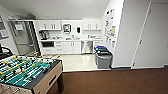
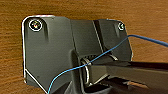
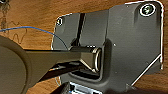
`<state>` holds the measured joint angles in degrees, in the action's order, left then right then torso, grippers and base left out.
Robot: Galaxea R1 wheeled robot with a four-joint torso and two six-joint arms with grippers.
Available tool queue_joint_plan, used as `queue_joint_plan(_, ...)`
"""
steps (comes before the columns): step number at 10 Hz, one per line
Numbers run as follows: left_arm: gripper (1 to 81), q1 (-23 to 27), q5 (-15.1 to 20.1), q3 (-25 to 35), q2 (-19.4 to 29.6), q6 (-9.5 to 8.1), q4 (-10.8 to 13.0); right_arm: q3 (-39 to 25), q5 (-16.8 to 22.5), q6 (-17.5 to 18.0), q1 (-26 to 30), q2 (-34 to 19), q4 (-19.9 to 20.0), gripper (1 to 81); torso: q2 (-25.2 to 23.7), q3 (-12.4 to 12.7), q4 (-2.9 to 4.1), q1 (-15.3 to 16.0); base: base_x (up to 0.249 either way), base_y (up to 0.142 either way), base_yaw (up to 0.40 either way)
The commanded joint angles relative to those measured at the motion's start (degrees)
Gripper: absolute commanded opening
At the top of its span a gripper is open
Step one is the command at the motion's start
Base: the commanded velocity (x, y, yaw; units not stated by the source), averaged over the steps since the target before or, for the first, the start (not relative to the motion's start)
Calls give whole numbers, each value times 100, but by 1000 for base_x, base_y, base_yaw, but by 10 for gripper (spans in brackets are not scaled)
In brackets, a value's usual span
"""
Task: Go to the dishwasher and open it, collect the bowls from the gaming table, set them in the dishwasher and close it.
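Observation:
The dishwasher (image 1: pixel 86 47) is the steel-fronted unit set under the counter of the kitchenette at the far end of the room, and its door is closed. It is several metres ahead, across a brown floor and a pale tiled floor. The table-football table's own rods and handles stick out over the pale floor. The bowls are out of view. Both wrist views look down on a wood-grained brown surface past the robot's own dark plate and bar.
A table-football table (image 1: pixel 27 72) with a green field stands close at the lower left. Grey bins with blue lids (image 1: pixel 103 57) stand against the right wall near the tiles. A white door (image 1: pixel 152 37) is on the right. White cabinets (image 1: pixel 71 47) flank the dishwasher.

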<state>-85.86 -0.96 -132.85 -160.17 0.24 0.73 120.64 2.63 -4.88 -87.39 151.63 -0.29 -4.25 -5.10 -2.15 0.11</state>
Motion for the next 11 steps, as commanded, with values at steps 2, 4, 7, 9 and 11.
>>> queue_joint_plan(2, 811, 337, 290, 66, 64, 55, 67, -68, 308, -31, 323, -130, -33, 811, 0, 0, 0, -2, 103, 0, 0)
queue_joint_plan(4, 811, 329, 290, 66, 55, 55, 59, -6, 290, -31, 315, -130, 12, 811, 4, -2, 0, 5, 115, 0, 0)
queue_joint_plan(7, 811, 337, 290, 66, 46, 55, 67, 29, 290, -31, 314, -121, 20, 811, 4, -2, 0, 5, 138, 0, 0)
queue_joint_plan(9, 811, 328, 290, 66, 64, 55, 67, 29, 290, -31, 315, -121, 20, 811, 4, -2, 0, 2, 156, 0, 0)
queue_joint_plan(11, 811, 336, 290, 66, 64, 55, 67, 29, 273, 4, 314, -112, 20, 811, 4, -2, 0, 5, 166, 0, 0)
